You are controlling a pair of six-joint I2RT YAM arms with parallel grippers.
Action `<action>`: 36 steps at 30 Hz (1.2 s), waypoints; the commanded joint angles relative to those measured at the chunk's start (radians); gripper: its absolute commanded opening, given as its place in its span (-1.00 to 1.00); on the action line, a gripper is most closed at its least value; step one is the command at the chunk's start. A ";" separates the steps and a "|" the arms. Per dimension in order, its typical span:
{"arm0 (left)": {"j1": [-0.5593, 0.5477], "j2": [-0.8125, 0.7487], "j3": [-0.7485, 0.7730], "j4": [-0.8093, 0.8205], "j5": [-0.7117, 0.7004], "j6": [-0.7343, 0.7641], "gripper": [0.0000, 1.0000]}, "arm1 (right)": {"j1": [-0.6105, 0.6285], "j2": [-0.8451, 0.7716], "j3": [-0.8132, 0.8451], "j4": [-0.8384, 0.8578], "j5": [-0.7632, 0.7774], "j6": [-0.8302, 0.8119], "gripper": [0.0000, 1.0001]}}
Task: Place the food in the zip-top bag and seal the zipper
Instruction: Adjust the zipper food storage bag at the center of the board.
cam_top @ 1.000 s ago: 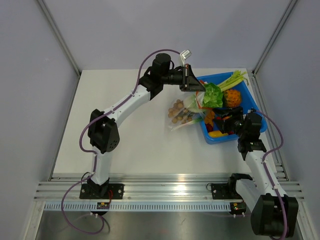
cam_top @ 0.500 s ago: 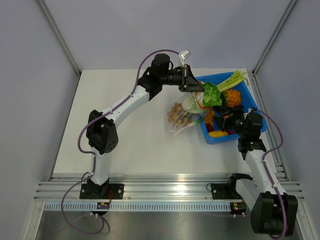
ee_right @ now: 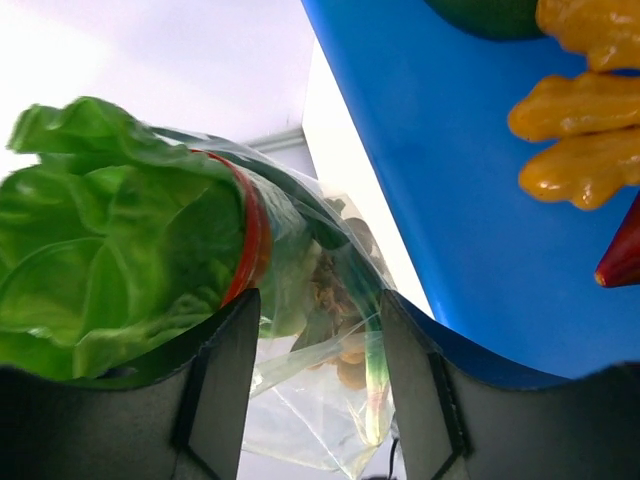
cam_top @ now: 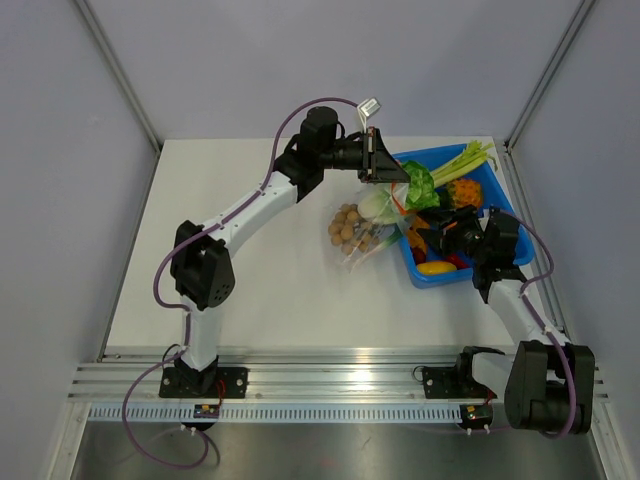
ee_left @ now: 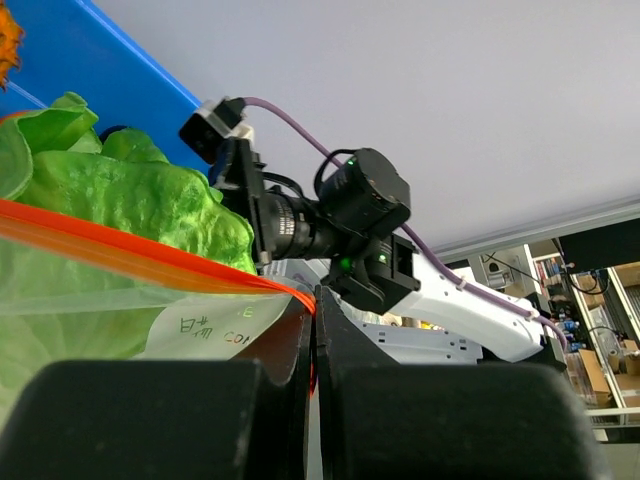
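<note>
My left gripper (cam_top: 388, 170) is shut on the orange-red zipper (ee_left: 150, 258) at one end of the clear zip-top bag (cam_top: 365, 238) and holds it hanging at the blue bin's left edge. A cluster of brown balls (cam_top: 345, 225) lies inside the bag. A green-white cabbage (cam_top: 418, 187) sticks out of its mouth and also shows in the left wrist view (ee_left: 120, 200). My right gripper (cam_top: 430, 228) is open over the bin, its fingers (ee_right: 232, 350) either side of the bag's lower part (ee_right: 320, 400), just below the cabbage (ee_right: 110, 230) and zipper (ee_right: 255, 235).
The blue bin (cam_top: 498, 195) stands at the right, holding celery (cam_top: 462, 158), an orange piece (cam_top: 462, 192), a yellow piece (cam_top: 436, 267) and red pieces. Its blue wall (ee_right: 430, 150) is close to the right of my right gripper. Grey walls enclose the table.
My right gripper has moved slightly left over the bin. The bag and cabbage have shifted slightly left. My left gripper keeps its hold.
</note>
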 commanded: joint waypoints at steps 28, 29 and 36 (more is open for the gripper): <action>-0.004 -0.054 -0.017 0.058 0.054 0.025 -1.00 | -0.082 -0.089 -0.011 0.097 -0.060 0.066 0.07; -0.004 -0.055 -0.017 0.064 0.056 0.015 -1.00 | -0.080 -0.085 -0.011 0.105 -0.060 0.065 0.06; -0.007 -0.051 -0.014 0.105 0.065 -0.012 -1.00 | -0.080 0.013 -0.030 0.210 -0.088 0.083 0.07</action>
